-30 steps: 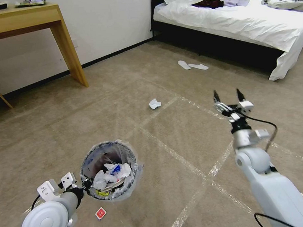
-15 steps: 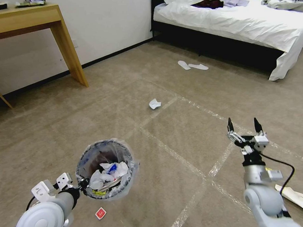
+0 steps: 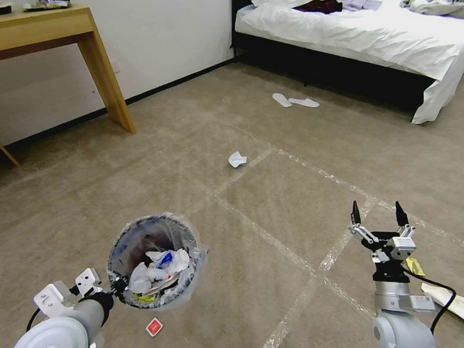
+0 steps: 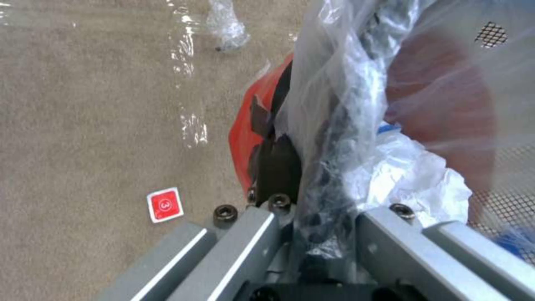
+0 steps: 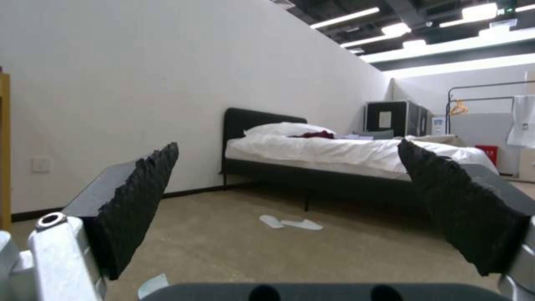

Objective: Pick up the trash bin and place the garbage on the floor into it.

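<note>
The head view's lower right edge cuts off a cream piece of cardboard, the right arm partly covers a yellow wrapper (image 3: 414,266), and the trash bin (image 3: 153,263) hides the left jaws.

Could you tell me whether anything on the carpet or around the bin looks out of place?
Yes: litter still lies on the beige carpet: a crumpled white tissue, a small red square wrapper beside the plastic-lined round trash bin, a yellow wrapper and torn cardboard.

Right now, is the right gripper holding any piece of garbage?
No, the right gripper is open with nothing between its fingers, raised above the floor.
</note>
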Robot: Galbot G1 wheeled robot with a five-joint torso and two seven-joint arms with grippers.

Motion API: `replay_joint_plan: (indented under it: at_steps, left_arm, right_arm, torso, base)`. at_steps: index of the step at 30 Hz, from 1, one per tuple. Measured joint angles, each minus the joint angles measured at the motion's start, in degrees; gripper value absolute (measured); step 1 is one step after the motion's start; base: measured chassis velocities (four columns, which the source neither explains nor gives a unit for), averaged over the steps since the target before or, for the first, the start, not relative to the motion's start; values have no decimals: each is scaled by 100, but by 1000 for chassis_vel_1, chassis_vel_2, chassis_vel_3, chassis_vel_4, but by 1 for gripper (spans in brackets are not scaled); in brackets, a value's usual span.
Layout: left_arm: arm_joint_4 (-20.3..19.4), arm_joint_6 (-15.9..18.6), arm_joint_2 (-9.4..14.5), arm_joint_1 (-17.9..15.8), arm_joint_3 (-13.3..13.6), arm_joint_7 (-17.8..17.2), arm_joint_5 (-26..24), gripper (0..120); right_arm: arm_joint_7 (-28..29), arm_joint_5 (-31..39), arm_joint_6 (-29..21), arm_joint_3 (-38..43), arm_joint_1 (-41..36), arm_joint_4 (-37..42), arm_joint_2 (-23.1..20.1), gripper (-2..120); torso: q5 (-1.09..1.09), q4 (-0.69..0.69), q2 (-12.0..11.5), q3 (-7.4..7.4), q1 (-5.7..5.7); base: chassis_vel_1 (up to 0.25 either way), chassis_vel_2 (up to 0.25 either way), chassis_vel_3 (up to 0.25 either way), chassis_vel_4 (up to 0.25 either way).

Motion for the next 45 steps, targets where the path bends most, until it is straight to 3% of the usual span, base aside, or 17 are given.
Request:
replay_joint_plan:
  at_steps: [23,45]
  left_arm:
    - [-10,28,-212,42,136,83,243,0]
    - [-18,31,-293,49,189,130,325,0]
  right_arm:
    - [-59,-164,81,-122,119,-220,31,100]
    - [-190,-297,166,-158,161,-366,43,100]
  torso:
    - [1,0,-1,0,0]
    - [1,0,-1,0,0]
  base:
    - [-6,5,3,-6]
    - [-103,97,104,-99]
